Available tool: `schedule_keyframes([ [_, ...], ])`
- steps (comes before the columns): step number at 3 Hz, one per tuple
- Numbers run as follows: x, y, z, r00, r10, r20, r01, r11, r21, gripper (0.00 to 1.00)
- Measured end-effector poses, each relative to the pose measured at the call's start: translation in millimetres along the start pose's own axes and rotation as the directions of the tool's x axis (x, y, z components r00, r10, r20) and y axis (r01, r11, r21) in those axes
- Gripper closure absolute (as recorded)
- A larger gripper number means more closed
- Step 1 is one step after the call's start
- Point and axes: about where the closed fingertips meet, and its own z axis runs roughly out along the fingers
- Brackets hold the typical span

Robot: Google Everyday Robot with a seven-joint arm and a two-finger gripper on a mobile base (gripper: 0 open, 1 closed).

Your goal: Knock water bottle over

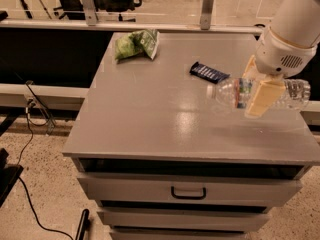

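Note:
The water bottle (227,93) is a clear ribbed plastic bottle with a pale label band. It is held sideways above the right of the grey cabinet top (165,114), its neck end pointing left. My gripper (260,96), pale yellow under the white arm (292,34), is gripping the bottle's middle and covers part of it. The bottle's far end sticks out past the gripper near the cabinet's right edge.
A dark blue snack bar (209,72) lies just behind and to the left of the bottle. A green chip bag (136,44) lies at the back left. Drawers (188,191) face front. A railing (150,26) runs behind the cabinet.

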Motion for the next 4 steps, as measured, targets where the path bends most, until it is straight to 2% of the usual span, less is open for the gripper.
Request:
schedule_keyframes([
  [2,17,9,11,0.999,0.049,0.007,-0.049,0.9988,-0.001,0.44],
  [3,33,18,24,0.993,0.110,0.043,-0.110,0.9939,-0.009,0.45],
  [4,47,27,33,0.984,0.156,0.085,-0.156,0.9877,-0.013,0.27],
])
